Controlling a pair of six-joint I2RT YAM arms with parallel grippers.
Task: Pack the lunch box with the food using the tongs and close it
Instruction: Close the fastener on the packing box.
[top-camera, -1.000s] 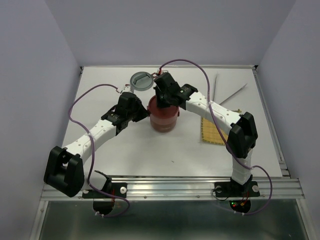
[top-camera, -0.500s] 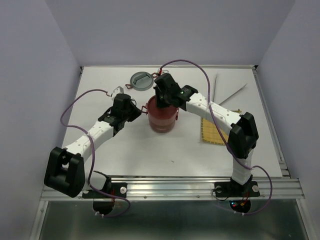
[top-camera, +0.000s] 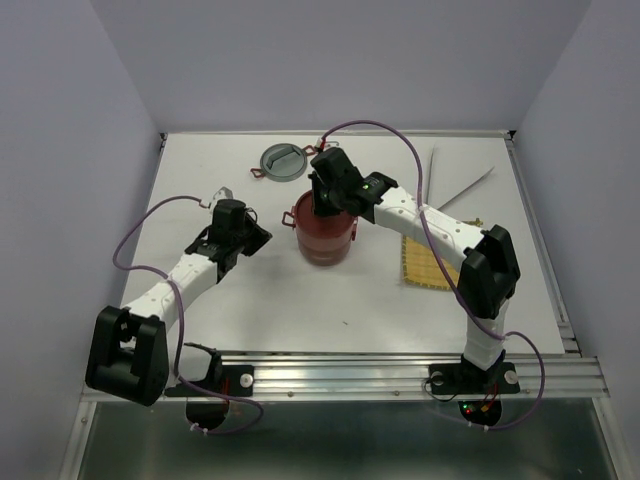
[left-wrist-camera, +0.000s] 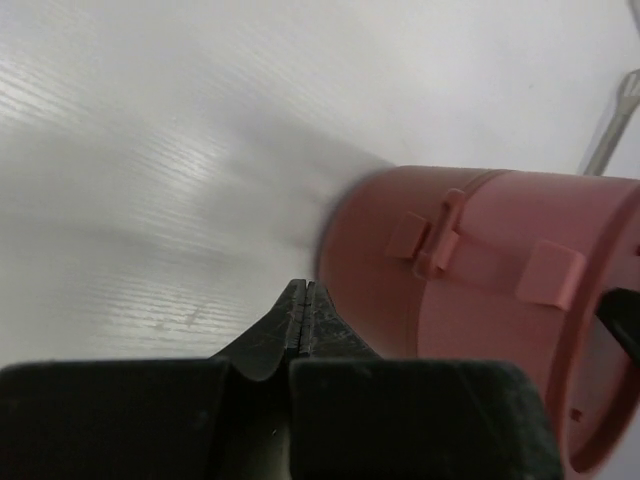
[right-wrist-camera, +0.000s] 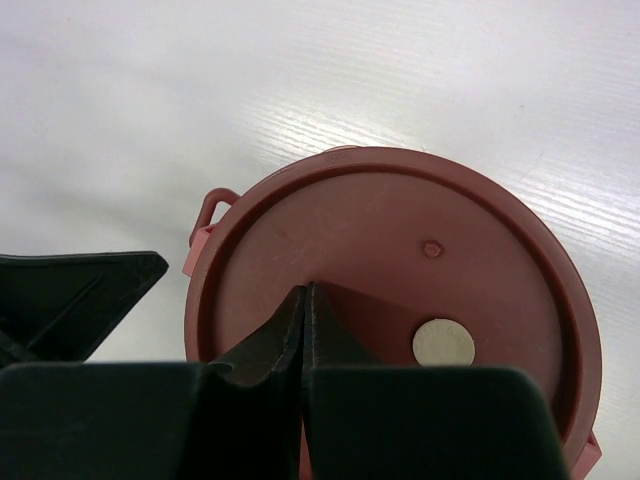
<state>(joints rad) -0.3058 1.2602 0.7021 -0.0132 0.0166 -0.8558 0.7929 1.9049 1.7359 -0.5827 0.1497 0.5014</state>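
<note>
The lunch box (top-camera: 325, 245) stands about mid-counter, its lid off, with a pale round piece inside and a small side handle (right-wrist-camera: 212, 206) poking out on one side. The right hand (right-wrist-camera: 305, 292) hangs directly over the open box, fingers pinched together with nothing between them. Their tips sit just inside the rim.

The left hand (left-wrist-camera: 305, 290) is off to the left of the lunch box, clear of it and low over the bare counter (top-camera: 300, 300). It is closed too, and empty, pointing toward the red wall and its clip (left-wrist-camera: 440, 235).

Far right lie the tongs (top-camera: 466, 188), untouched. A yellow mat (top-camera: 422, 268) is partly hidden beneath the right arm, and a grey round disc (top-camera: 281, 160) rests beyond the lunch box, toward the far edge.
</note>
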